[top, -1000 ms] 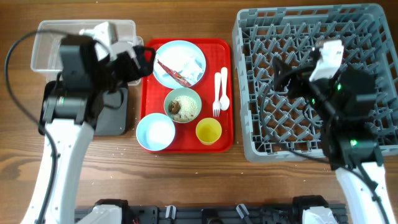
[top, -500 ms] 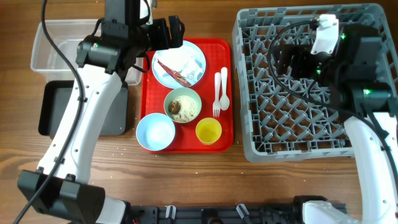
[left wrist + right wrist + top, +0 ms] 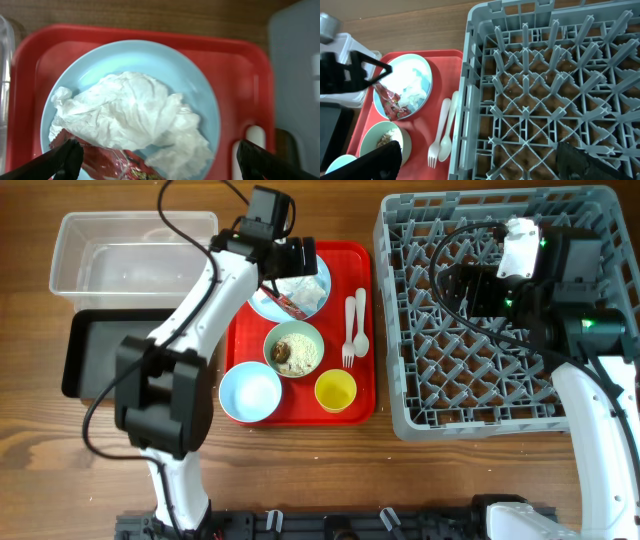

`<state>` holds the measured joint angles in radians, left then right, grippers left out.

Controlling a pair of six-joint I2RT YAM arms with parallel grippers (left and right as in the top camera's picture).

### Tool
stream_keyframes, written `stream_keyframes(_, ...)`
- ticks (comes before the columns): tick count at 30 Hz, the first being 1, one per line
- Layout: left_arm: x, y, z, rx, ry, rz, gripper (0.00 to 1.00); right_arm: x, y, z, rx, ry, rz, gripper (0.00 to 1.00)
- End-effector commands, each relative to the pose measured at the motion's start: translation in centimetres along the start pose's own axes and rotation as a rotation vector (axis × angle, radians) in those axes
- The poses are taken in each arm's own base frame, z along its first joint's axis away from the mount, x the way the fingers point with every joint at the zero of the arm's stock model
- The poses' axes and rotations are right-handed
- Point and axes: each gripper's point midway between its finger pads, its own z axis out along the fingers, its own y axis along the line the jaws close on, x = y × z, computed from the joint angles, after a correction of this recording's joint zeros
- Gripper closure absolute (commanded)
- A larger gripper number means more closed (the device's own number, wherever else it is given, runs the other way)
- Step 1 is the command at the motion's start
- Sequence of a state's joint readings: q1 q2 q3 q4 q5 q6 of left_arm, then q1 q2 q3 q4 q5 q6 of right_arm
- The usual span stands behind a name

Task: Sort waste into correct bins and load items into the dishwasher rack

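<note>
Wooden table [image 3: 300, 470]. Left gripper [image 3: 161, 161] spread wide, hanging over pale blue plate [image 3: 135, 55] at back of red tray [image 3: 345, 265]. Crumpled white paper [image 3: 130, 115] and red wrapper [image 3: 107, 160] lie on plate between fingers; contact not discernible. Food scraps [image 3: 293, 352] in pale green bowl [image 3: 268, 345], mid-tray. Clear tub [image 3: 120, 260] and black tray [image 3: 95, 355] left of red tray. Right gripper [image 3: 480, 160] wide apart over dishwasher rack [image 3: 470, 423], gripping nothing.

White paper [image 3: 130, 115] and a red wrapper [image 3: 107, 162] are seen on the blue plate [image 3: 125, 55]; brown scraps [image 3: 292, 353] are held in the green bowl [image 3: 271, 338] just nearer.
</note>
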<state>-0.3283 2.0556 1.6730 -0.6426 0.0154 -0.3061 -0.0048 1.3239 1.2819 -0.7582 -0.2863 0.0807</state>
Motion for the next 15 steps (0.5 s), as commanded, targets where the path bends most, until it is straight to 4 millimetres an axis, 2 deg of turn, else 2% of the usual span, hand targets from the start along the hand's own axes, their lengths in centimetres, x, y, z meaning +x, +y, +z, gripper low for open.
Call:
stream_keyframes(1,0.8,1.2,2.7,-0.059,0.027,-0.015,0.00,-0.6,-0.3,-0.1,0.018,-0.010,-0.004,0.00)
stream_keyframes(13,4.5,3.1,7.7,-0.126,0.138,-0.012,0.01,-0.5,-0.4,0.0,0.019,-0.006,-0.003,0.00)
stream_keyframes(15,5.0,3.3,8.2,-0.132,0.152,-0.012,0.07,-0.5,-0.4,0.2,0.019,0.000,-0.001,0.00)
